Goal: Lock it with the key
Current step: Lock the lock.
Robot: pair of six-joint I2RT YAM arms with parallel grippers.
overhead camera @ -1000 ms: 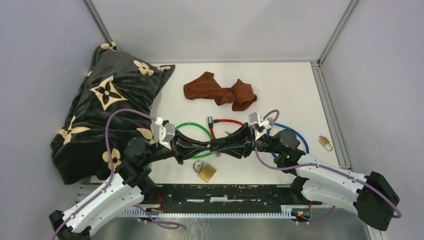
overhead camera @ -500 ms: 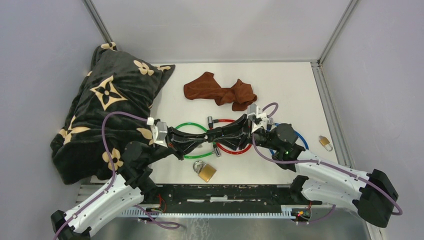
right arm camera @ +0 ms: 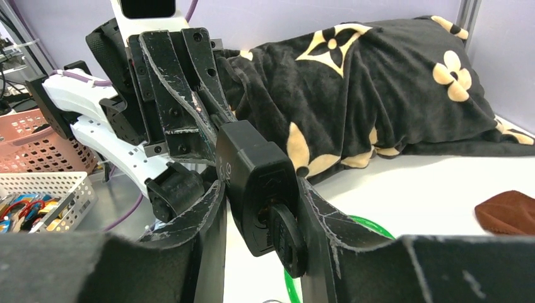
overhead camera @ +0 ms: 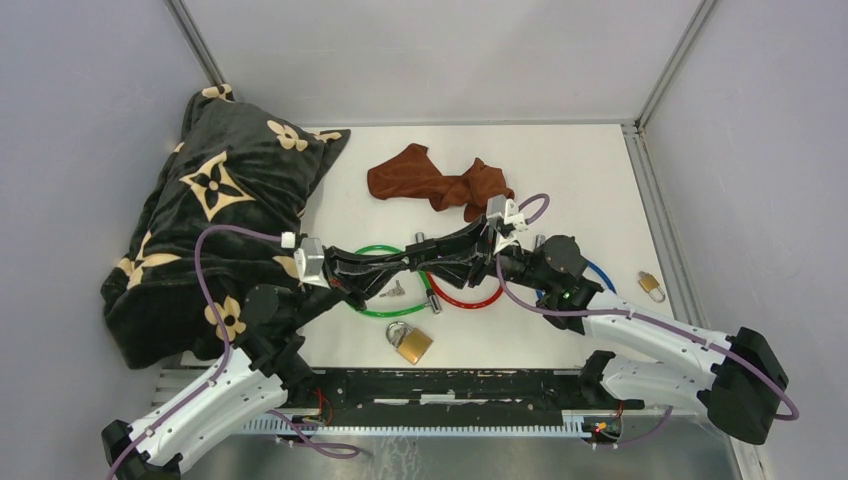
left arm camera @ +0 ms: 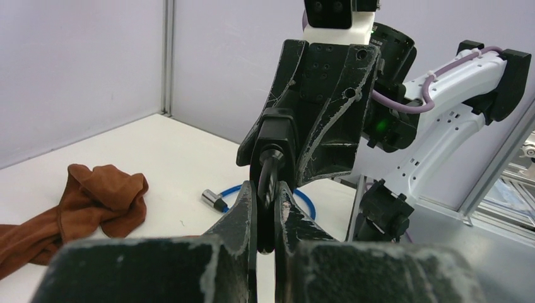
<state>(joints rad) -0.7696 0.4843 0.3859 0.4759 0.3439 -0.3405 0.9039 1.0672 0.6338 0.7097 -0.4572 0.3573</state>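
Looking from overhead, what can you tell?

Only that my left gripper [overhead camera: 398, 270] and right gripper [overhead camera: 432, 264] meet tip to tip above the table [overhead camera: 580, 180], over the green cable loop [overhead camera: 380, 313] and the red cable loop [overhead camera: 468, 303] — the grip itself is hidden there. A brass padlock [overhead camera: 412, 345] lies on the table nearer my bases.

And the wrist cameras?

They show it. My right fingers [right arm camera: 322, 221] stand partly spread, clamped on either side of the black lock [right arm camera: 252, 177], held off the table. The key [left arm camera: 266, 183] sticks out of it — my left fingers [left arm camera: 243, 208], nearly pressed together, pinch its black head.
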